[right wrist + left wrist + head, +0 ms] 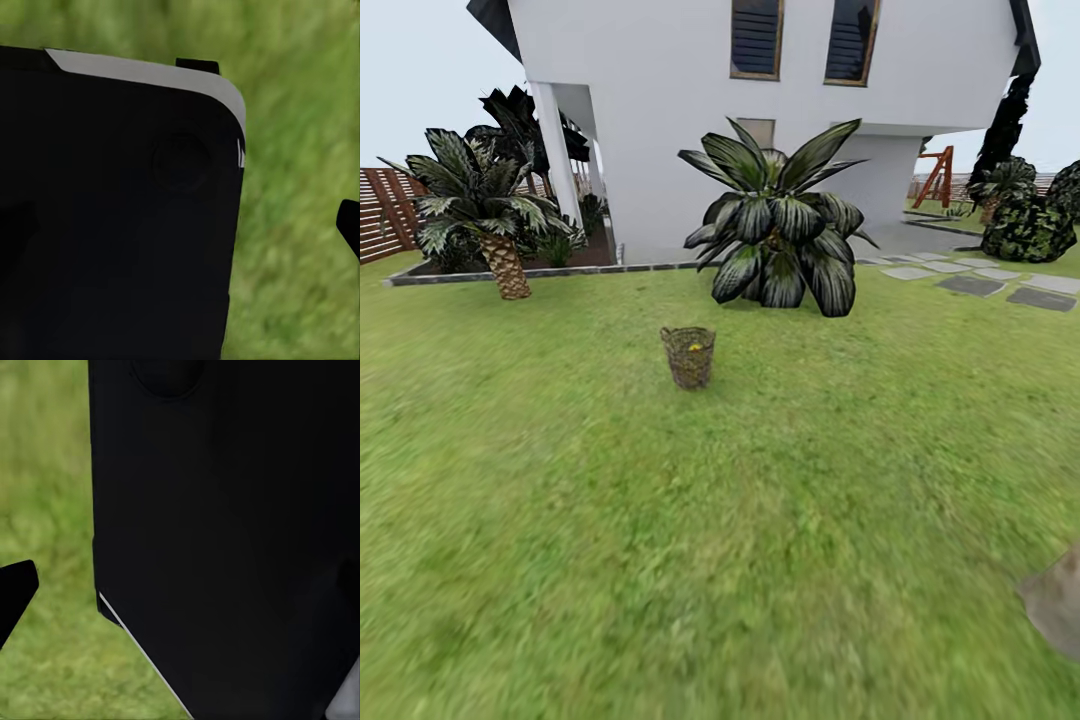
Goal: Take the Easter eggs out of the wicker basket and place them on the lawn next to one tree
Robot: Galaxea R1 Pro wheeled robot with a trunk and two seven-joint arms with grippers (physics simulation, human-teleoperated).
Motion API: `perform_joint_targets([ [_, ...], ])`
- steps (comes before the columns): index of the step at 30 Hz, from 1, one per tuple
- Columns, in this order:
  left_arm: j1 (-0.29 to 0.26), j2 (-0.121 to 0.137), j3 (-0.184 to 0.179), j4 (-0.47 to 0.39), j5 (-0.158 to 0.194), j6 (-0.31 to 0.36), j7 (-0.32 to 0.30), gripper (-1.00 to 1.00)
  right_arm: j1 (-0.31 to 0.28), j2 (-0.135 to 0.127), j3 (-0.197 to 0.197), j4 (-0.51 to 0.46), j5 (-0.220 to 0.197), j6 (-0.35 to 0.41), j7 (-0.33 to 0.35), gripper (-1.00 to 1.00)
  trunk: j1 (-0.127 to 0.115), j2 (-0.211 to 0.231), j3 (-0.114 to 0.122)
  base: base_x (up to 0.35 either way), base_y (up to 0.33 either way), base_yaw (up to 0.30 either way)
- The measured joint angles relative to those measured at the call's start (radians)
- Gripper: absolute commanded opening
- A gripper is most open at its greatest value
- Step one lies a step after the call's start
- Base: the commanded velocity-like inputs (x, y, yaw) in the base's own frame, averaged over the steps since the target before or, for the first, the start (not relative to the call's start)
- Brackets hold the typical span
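The wicker basket [688, 357] stands upright on the lawn [660, 560] a few metres ahead of me, in the middle of the head view. A yellow bit of Easter egg [695, 347] shows just inside its rim; how many eggs lie in it I cannot tell. Trees are in view. In the left wrist view a single dark fingertip [15, 594] juts in beside my black body panel [225, 540], above grass. The right wrist view has another dark fingertip [349, 225] at its edge, next to the black panel [112, 225].
A broad-leaved dark palm [780, 235] grows behind the basket, and a short palm [485, 215] stands to its left. Behind them are the white house [660, 90], grey stepping stones [972, 285] and bushes [1028, 225]. A grey-brown shape [1060, 600] lies at the lower right.
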Motion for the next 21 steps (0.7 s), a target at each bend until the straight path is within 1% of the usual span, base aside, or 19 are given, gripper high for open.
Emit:
perform_joint_targets([
  [11, 0.000, 0.000, 0.000, 0.000, 0.000, -0.001, 0.000, 1.00, 0.000, 0.004, 0.000, -0.001, -0.003, 0.000, 0.000, 1.00, 0.000, 0.000, -0.001, 0.299, 0.220, 0.000],
  [21, 0.000, 0.000, 0.000, 0.000, 0.000, -0.001, 0.000, 1.00, 0.000, 0.003, 0.000, -0.001, -0.003, 0.000, 0.000, 1.00, 0.000, 0.000, -0.011, 0.299, 0.220, 0.000],
])
